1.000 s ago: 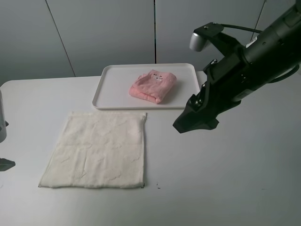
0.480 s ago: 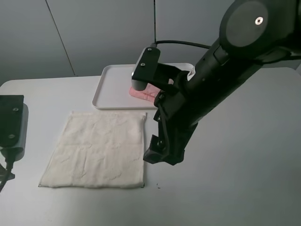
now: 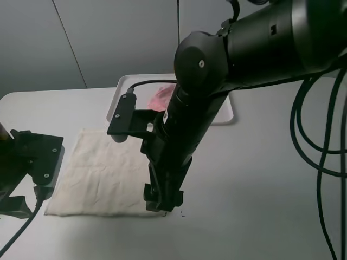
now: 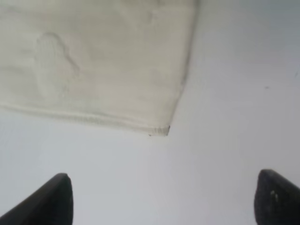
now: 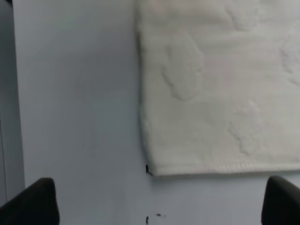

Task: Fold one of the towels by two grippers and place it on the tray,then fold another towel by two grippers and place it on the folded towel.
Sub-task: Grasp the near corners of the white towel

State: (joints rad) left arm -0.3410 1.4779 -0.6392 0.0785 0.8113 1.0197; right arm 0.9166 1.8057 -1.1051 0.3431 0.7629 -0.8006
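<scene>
Step in hand, as judged: pick-up of the cream towel by its two near corners, ahead of the first fold. The cream towel lies flat and unfolded on the table, just near of the tray. The pink towel sits folded in the tray, mostly hidden behind the right arm.

The left gripper has its jaws wide apart with nothing between them, above the near left corner. The right gripper is likewise wide apart and empty, above the near right corner. In each wrist view the corner shows between the fingers and just ahead of them.

To do it well: bring each gripper onto its own corner, slide one finger under the hem, pinch the single layer only, close both together. Lift level and carry the near edge to the far edge so the corners meet; an uneven lift would likely skew the fold. The soft terry will probably sag between the grips.

Count: towels 2 (1 pink, 1 cream); tray 1; grippers 2
</scene>
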